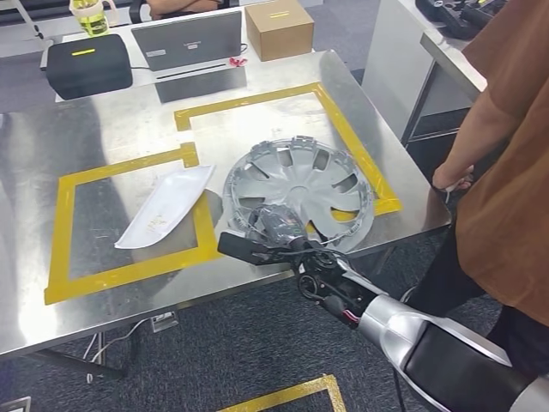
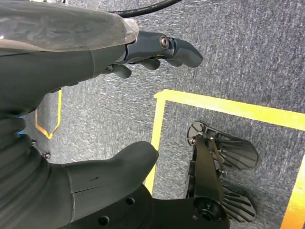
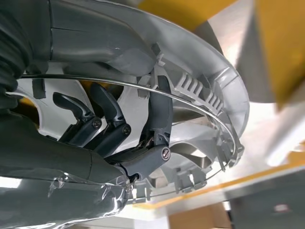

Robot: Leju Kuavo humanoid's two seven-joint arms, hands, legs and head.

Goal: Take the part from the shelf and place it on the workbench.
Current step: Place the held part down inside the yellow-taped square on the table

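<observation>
A silver wheel cover (image 1: 304,176) lies flat on the steel workbench (image 1: 117,129), over the near edge of the right yellow tape frame (image 1: 349,129). My right hand (image 1: 278,233) is at its near rim. In the right wrist view the dark fingers (image 3: 107,126) curl in through the wheel cover (image 3: 201,81) and the thumb lies across its outer side, so the hand grips the rim. My left hand (image 2: 72,62) hangs over grey carpet with its fingers (image 2: 176,47) apart and nothing in it.
A white curved part (image 1: 168,206) lies in the left tape frame. A laptop (image 1: 191,39), a cardboard box (image 1: 280,27) and a black case (image 1: 89,62) stand along the far edge. A person in a brown shirt (image 1: 511,197) stands at the table's right end, hand (image 1: 453,180) near its corner.
</observation>
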